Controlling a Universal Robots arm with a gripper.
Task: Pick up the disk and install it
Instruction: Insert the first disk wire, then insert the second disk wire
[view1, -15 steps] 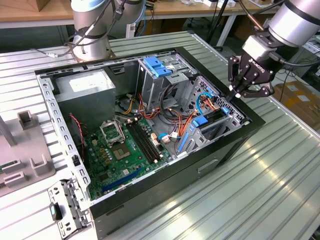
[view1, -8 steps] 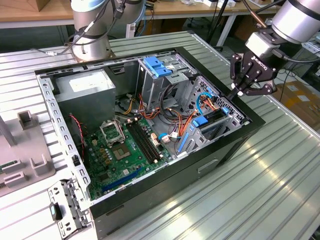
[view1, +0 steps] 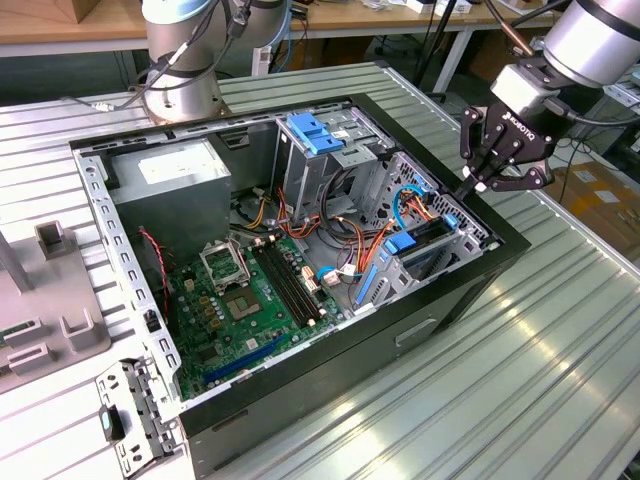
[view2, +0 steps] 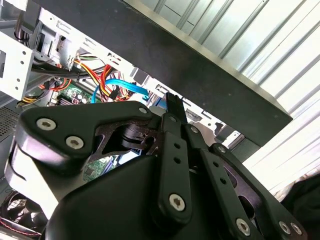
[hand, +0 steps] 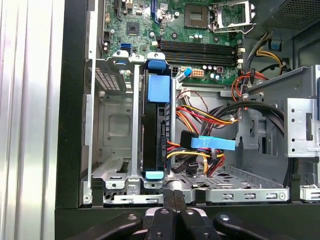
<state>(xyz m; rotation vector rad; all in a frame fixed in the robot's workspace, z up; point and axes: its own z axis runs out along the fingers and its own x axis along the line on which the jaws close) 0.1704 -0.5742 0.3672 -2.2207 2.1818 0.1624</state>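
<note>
On the ribbed metal surface (view1: 560, 330) an open computer case (view1: 300, 395) is laid on its side so its bays can be reached from above, the disk (hand: 154, 131) is seated on edge in its drive cage (hand: 112, 135), and the gripper (view1: 470, 186), fingers (hand: 172, 207) pressed together and empty, is held just above the case rim.

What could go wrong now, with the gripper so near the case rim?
The gripper hangs right at the black case rim, so a small slip may knock it against the edge. Loose orange and blue cables lie close beside the disk in its cage; they might snag or get pinched.
</note>
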